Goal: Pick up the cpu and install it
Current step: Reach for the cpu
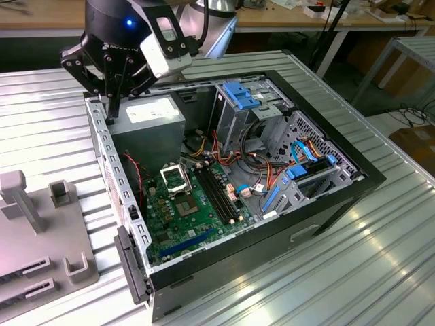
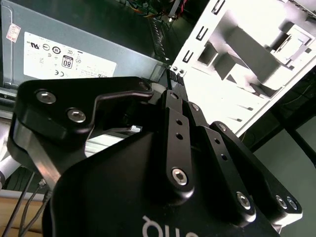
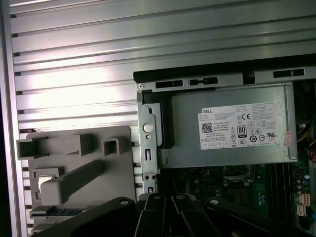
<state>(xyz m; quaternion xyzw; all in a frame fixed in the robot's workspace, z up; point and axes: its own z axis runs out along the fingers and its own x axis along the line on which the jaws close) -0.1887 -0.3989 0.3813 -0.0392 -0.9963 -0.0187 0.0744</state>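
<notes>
I see the ribbed metal table [image 1: 380,265] carrying the open computer case [image 1: 285,248], with its grey power supply [image 1: 146,117] in one corner. A grey fixture plate [image 3: 118,187] lies just beside the case. My gripper [image 1: 112,112] hangs over the case wall by the power supply, fingers drawn together; they pinch nothing. The cpu [image 3: 45,177], a small, flat, pale silver-grey square, seems to lie on the fixture.
</notes>
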